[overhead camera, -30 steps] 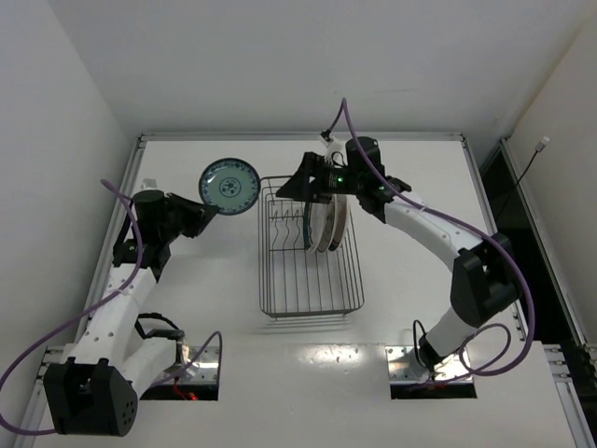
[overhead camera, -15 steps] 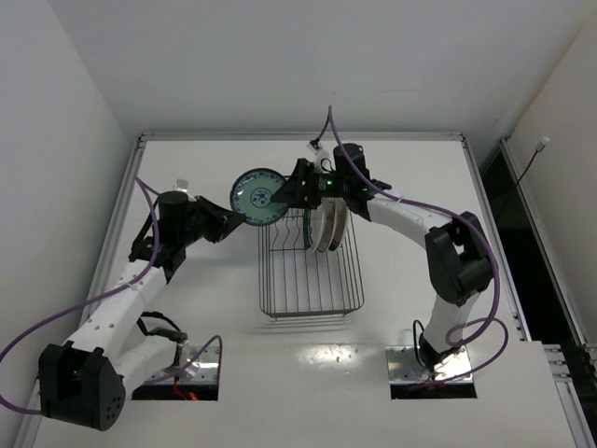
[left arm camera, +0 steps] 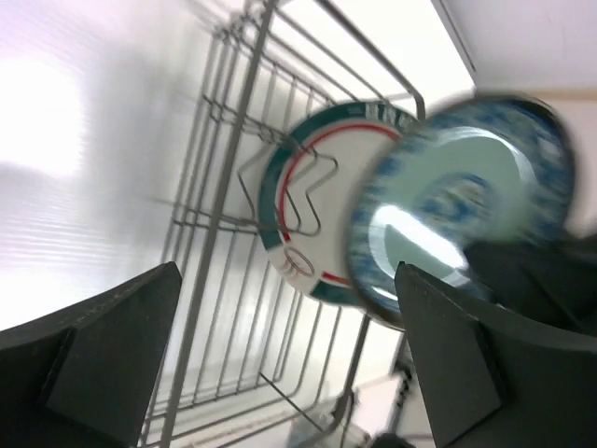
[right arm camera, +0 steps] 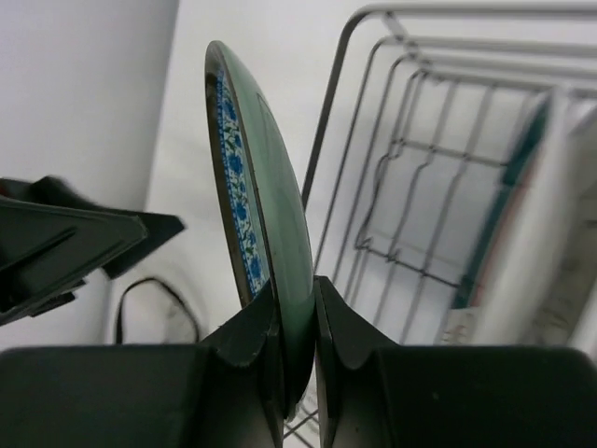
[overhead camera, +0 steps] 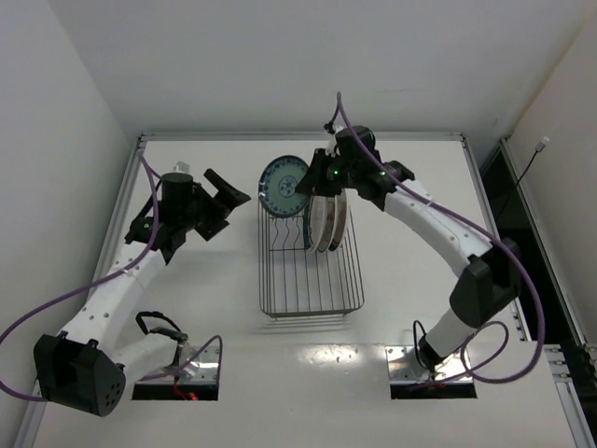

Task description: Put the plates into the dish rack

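The teal plate (overhead camera: 282, 185) shows a blue floral rim band; in the metal wire dish rack (overhead camera: 312, 312), white plates (overhead camera: 328, 222) carry green-and-red bands.

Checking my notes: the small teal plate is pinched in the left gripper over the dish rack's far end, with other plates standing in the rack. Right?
No. The right gripper, not the left, pinches the small teal plate, as the right wrist view shows; the left gripper is open. The rest holds: it is over the dish rack's far end, banded plates standing inside.
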